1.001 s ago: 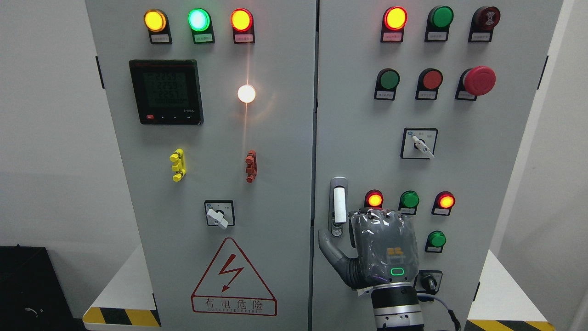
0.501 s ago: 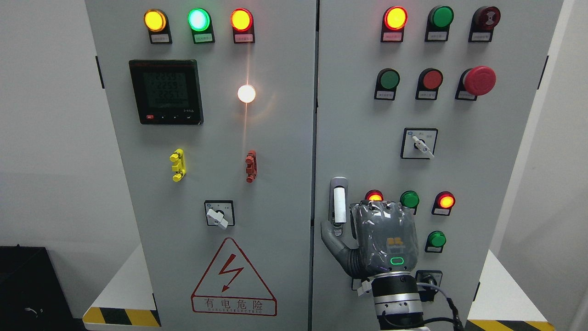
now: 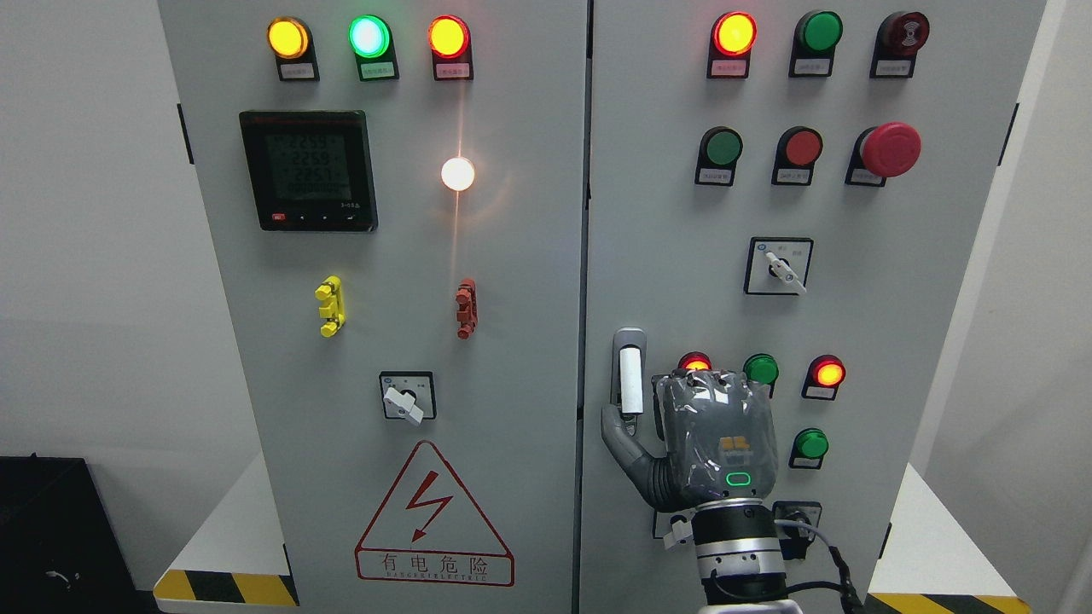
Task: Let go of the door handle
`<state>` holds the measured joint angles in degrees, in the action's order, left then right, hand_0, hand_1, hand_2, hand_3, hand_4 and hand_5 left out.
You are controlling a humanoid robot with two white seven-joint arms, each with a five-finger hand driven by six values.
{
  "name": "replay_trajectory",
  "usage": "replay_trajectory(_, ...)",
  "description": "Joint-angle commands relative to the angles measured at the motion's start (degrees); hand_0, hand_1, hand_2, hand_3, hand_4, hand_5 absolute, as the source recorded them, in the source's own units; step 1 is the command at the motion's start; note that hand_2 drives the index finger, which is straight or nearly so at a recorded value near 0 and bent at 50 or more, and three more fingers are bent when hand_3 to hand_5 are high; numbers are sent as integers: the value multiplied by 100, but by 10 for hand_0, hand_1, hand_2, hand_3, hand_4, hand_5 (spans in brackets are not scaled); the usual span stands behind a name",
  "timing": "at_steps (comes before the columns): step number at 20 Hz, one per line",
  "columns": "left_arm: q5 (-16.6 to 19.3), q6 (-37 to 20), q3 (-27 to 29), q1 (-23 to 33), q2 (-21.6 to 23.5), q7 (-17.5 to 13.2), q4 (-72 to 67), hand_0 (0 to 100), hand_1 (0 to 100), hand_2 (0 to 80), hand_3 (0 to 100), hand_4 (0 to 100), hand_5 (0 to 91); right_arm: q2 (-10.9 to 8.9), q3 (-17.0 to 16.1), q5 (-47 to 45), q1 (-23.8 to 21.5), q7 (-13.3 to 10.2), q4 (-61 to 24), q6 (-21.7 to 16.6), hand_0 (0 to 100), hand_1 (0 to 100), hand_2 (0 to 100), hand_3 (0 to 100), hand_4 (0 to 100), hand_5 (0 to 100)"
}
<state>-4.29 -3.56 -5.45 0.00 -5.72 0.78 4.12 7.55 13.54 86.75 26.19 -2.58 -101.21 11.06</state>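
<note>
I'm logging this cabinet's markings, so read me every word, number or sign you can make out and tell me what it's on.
"有电危险": red lightning warning triangle, left door.
"2259", roughly, repeated in three rows: black meter; digits faint.
Tags under the indicator lamps and beside the selector switch: too small to read.

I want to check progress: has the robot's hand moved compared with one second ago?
Yes. The right hand has moved slightly toward the door handle; its knuckles now cover part of the red lamp.

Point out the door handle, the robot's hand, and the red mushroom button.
door handle (image 3: pixel 630 380): head view, on the white grip bar.
right hand (image 3: pixel 717 439): head view, on the grey back of the hand.
red mushroom button (image 3: pixel 890 149): head view, on its round cap.
</note>
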Motion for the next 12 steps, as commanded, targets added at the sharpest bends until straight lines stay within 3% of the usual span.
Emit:
replay_trajectory(1,7,-5,0,97,0,1,1,120,556,0,0,0,0,1,-35,0,9,-32,66,1,398,327,961,1000,1000,1000)
replay_trajectory(12,-2,-5,0,97,0,1,1,120,556,0,0,0,0,1,-35,0,0,-49,66,1,466,331,960,1000,1000,1000)
